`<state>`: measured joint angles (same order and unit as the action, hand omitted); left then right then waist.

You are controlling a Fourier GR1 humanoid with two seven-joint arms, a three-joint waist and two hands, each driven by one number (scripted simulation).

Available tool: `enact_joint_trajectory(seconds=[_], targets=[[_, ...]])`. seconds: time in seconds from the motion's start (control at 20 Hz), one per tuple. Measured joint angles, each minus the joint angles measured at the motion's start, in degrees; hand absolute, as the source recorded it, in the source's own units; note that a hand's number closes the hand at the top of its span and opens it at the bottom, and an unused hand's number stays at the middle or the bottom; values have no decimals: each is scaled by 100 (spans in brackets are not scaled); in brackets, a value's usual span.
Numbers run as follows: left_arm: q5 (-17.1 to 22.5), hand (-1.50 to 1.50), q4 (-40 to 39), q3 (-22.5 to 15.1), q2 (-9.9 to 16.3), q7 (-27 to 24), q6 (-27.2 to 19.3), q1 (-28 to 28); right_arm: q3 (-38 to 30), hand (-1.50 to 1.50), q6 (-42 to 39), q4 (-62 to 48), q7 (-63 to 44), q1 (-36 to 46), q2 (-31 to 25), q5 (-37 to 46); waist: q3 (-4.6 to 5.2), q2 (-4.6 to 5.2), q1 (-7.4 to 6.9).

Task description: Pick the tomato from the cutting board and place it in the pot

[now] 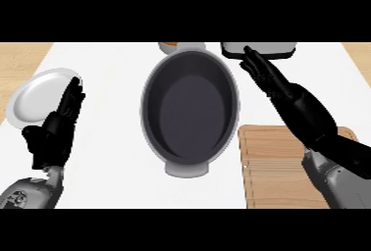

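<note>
A large oval pot point(190, 108) with a dark inside and a grey rim stands in the middle of the white counter, and nothing lies in it. The wooden cutting board point(272, 166) lies at the lower right, its right part hidden under my right forearm. No tomato shows on the bare part of the board or anywhere else. My right hand point(288, 92) is open, its straight fingers stretched up and left beside the pot's upper right rim, holding nothing. My left hand point(56, 128) rests open at the left, fingers up, in front of a plate.
A white plate point(35, 95) sits at the left edge behind my left hand. A white and dark box-like object point(272, 48) stands at the back right, just past my right fingertips. A small orange thing point(168, 44) peeks out behind the pot's far handle.
</note>
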<state>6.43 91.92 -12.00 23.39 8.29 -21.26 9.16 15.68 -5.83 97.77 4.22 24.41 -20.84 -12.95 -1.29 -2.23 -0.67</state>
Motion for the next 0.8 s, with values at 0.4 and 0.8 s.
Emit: enact_joint_trajectory(seconds=[0.4,0.8], targets=[[-114,0,-205,387,434,107,-155,-649,-1428,-150,1789,-1057,-990,-1840,-689,597,156,227,700],[67,0,-242,551,630,37,78,-1303,-2197,-150,4185,-736,-1062,-3814,-929,2297,165,134,658]])
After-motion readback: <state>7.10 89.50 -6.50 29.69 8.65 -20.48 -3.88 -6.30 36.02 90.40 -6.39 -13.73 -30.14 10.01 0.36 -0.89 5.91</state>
